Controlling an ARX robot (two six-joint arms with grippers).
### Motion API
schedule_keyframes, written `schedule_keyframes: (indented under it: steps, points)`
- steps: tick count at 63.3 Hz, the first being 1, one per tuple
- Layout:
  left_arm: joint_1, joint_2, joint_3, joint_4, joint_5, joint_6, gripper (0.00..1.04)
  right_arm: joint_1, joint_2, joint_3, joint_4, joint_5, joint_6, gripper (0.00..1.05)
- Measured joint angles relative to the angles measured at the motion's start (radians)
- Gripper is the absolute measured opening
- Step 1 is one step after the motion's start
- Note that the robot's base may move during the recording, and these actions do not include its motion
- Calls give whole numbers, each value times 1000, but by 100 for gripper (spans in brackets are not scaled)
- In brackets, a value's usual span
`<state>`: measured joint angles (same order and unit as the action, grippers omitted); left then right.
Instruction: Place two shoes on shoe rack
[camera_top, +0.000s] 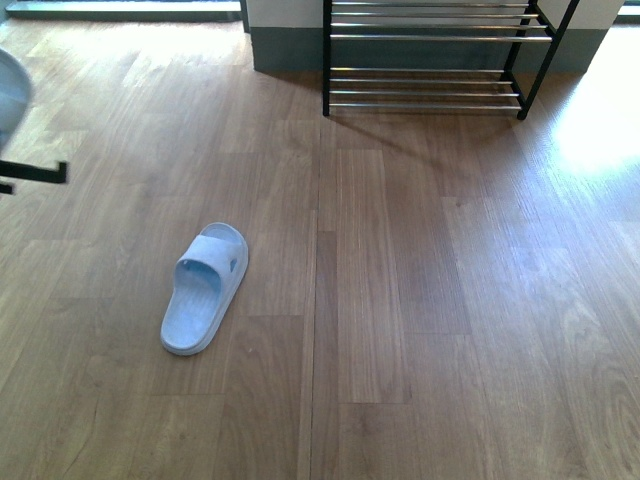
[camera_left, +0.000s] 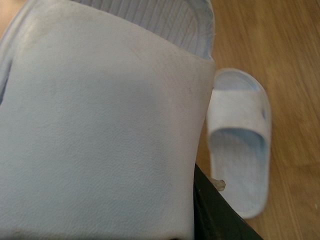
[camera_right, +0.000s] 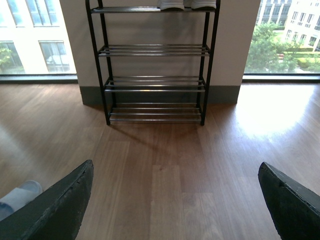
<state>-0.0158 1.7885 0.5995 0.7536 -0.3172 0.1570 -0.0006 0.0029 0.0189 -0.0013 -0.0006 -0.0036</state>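
The left gripper pinches the held slide, the right gripper gapes empty, the second slide lies well short of the shoe rack; a shallow pinch risks a drop en route.

Daylight enters through windows on both sides behind the shoe rack. It burns a washed-out glare patch into the wooden floor right of the rack, and a faint shadow spreads forward from the rack's foot. The front view is bright and sharp. Pressed close to the left wrist camera, the near slipper looks soft and flat-lit.
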Motion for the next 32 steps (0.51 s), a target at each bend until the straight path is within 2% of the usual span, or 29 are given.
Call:
schedule_keyframes:
  steps: [18, 32]
  points:
    - [-17, -389, -262, 60, -57, -60, 2, 0, 0, 0, 0, 0, 0, 96]
    - [-36, -592, -362, 11, -90, -99, 2, 0, 0, 0, 0, 0, 0, 96]
